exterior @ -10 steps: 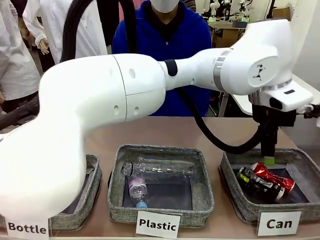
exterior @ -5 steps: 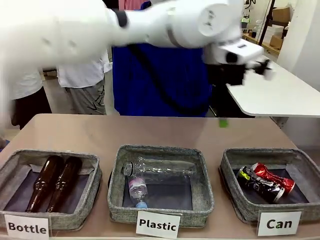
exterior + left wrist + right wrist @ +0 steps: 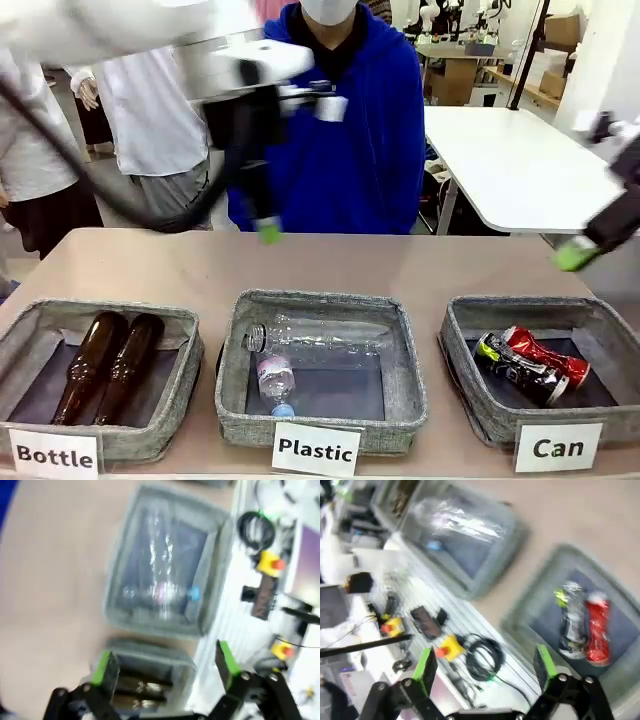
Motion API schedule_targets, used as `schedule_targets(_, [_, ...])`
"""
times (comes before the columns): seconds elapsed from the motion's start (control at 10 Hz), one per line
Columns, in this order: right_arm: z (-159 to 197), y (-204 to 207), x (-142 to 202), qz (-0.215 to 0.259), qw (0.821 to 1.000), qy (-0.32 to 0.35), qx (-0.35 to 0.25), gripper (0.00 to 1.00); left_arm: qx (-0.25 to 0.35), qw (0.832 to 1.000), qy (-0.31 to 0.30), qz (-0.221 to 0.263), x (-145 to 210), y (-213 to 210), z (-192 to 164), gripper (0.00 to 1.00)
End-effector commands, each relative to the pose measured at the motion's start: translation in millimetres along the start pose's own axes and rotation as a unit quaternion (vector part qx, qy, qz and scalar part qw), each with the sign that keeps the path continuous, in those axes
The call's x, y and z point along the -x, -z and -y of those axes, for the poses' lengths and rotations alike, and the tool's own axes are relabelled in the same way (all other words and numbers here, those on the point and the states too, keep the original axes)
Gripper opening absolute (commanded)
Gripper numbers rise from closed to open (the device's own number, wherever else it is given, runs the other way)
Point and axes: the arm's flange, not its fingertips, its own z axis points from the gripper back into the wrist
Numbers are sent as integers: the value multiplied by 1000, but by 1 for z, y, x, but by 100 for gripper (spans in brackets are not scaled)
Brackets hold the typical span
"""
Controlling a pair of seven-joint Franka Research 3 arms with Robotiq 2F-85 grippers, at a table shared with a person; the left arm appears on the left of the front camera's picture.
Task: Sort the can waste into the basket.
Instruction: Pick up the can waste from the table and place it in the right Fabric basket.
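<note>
On the desk (image 3: 150, 270), three grey fabric baskets sit in a row along the near edge. At 4 o'clock in the front view, the basket labelled Can (image 3: 465, 395) holds the red can (image 3: 548, 357) and the black can (image 3: 515, 367), lying side by side and touching, the red one on the far side. At 6 o'clock the Plastic basket (image 3: 405, 400) holds two clear plastic bottles (image 3: 320, 336), and at 8 o'clock the Bottle basket (image 3: 185, 375) holds two brown glass bottles (image 3: 105, 365) lying parallel.

The left gripper (image 3: 262, 228) hangs at 11 o'clock, well above the desk and in front of a person in a blue top (image 3: 350, 150); it is blurred there, but the left wrist view shows the left gripper (image 3: 165, 662) with its green pads (image 3: 102, 666) spread wide and nothing between them, looking down on the Plastic and Bottle baskets.

The right gripper (image 3: 578, 252) enters at 3 o'clock, raised above the Can basket. In the right wrist view the right gripper (image 3: 485, 664) is likewise spread wide and empty, with both cans lying in their basket at 3 o'clock.
</note>
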Motion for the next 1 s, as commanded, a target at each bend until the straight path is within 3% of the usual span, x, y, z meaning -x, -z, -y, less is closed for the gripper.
schedule_targets(0.0, [-8, 24, -19, 21, 992, 30, -123, 100, 13, 993, -99, 59, 144, 18, -3, 100])
schedule_targets(0.1, [-14, 34, -24, 17, 975, 51, -218, 100, 70, 976, -158, 129, 201, 25, -25, 100])
schedule_targets(0.2, [-13, 36, -26, 16, 959, 67, -274, 100, 120, 942, -221, 223, 246, 38, -38, 100])
schedule_targets(0.3, [-5, 33, -32, 43, 945, 103, -309, 100, 152, 897, -187, 371, 281, 43, -46, 100])
schedule_targets(0.4, [7, 27, -36, 75, 934, 138, -320, 100, 145, 822, -142, 531, 314, 48, -51, 100])
schedule_targets(0.5, [24, 26, -32, 112, 940, 161, -279, 100, 102, 759, -169, 620, 345, 62, -49, 100])
schedule_targets(0.6, [37, 28, -23, 111, 951, 163, -239, 100, 86, 731, -185, 651, 336, 78, -33, 100])
schedule_targets(0.7, [48, 33, -18, 104, 961, 172, -190, 100, 84, 732, -174, 653, 315, 85, -26, 100])
schedule_targets(0.8, [39, 25, -23, 98, 943, 140, -285, 100, 130, 859, -239, 434, 357, 40, -68, 100])
schedule_targets(0.9, [39, 25, -23, 98, 943, 140, -285, 100, 130, 859, -239, 434, 357, 40, -68, 100])
